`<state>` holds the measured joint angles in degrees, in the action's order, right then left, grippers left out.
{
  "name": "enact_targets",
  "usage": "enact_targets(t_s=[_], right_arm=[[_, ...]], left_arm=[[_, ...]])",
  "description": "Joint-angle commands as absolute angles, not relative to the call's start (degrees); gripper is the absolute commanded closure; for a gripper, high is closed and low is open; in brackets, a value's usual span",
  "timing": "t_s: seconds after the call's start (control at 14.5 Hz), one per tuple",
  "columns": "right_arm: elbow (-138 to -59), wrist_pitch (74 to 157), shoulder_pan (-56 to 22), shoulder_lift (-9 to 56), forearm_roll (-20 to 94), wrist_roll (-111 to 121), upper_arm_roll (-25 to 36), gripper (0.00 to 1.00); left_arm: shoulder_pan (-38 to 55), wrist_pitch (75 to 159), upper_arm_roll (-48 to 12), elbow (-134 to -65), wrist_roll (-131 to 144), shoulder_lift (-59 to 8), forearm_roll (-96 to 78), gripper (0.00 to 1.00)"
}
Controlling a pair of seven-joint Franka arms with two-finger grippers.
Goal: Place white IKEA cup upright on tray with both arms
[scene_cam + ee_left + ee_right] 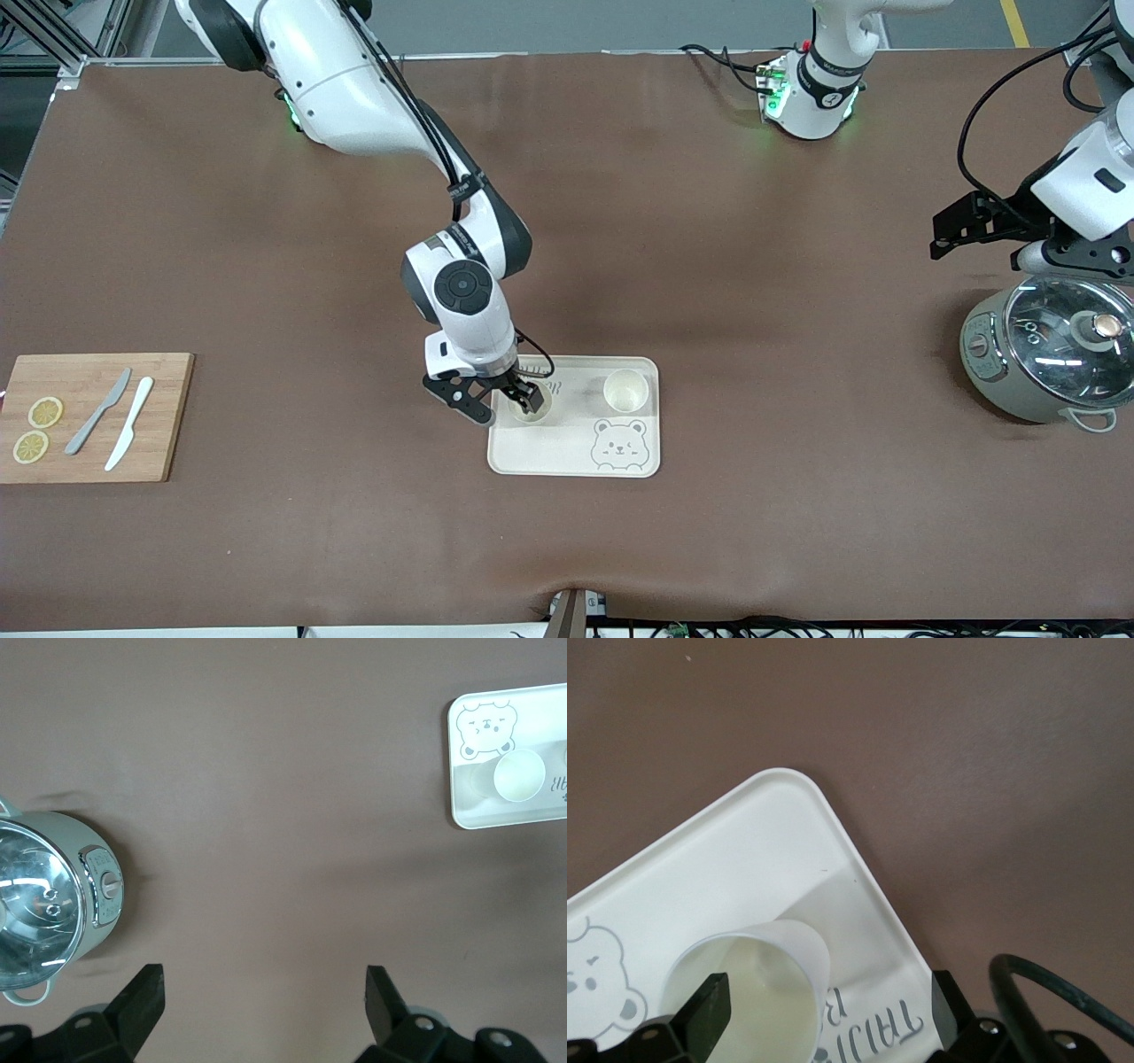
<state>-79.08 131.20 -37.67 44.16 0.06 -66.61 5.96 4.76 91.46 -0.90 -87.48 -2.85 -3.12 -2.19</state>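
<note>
Fingers of the right gripper [529, 400] stand apart, one over the mouth of a white cup [532, 408] upright on the tray [567, 456], the other outside it; a second cup [625, 390] stands beside it, toward the left arm's end. Recommended: lift straight up, avoiding rim contact. The right arm points steeply downward. The left gripper [261, 992], fingers apart, waits over the tabletop [753, 266] near the pot [1045, 354].

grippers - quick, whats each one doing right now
Left gripper: open, empty, over bare table beside the cooker.
Right gripper: open above a white cup on the tray.
</note>
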Motion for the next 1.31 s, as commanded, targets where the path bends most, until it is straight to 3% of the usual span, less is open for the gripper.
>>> enact_targets(t_s=[0.0,0.34,0.83,1.24], right_arm=[[-80.51,123.34,-36.83,36.85,-0.27,-64.34,5.45,0.0],[-82.69,106.64,-35.43,22.44,5.96,-61.62,5.36,0.0],[-101.22,102.57,-31.57,-0.15,6.33,-50.04,5.62,0.0],[-102.66,92.82,-13.4,-6.85,5.28,-20.89,5.8,0.0]], left_arm=[[4.92,91.23,-0.62,-88.15,-2.02,-1.76,-2.9,0.0],[4.57,91.14,-0.53,-87.89,-2.37,-1.58,-3.08,0.0],[4.31,91.23,-0.44,-88.07,-3.69,-1.58,-1.33,0.0],[4.48,91.93,-0.79,-87.98,-5.54,-1.58,2.45,0.0]])
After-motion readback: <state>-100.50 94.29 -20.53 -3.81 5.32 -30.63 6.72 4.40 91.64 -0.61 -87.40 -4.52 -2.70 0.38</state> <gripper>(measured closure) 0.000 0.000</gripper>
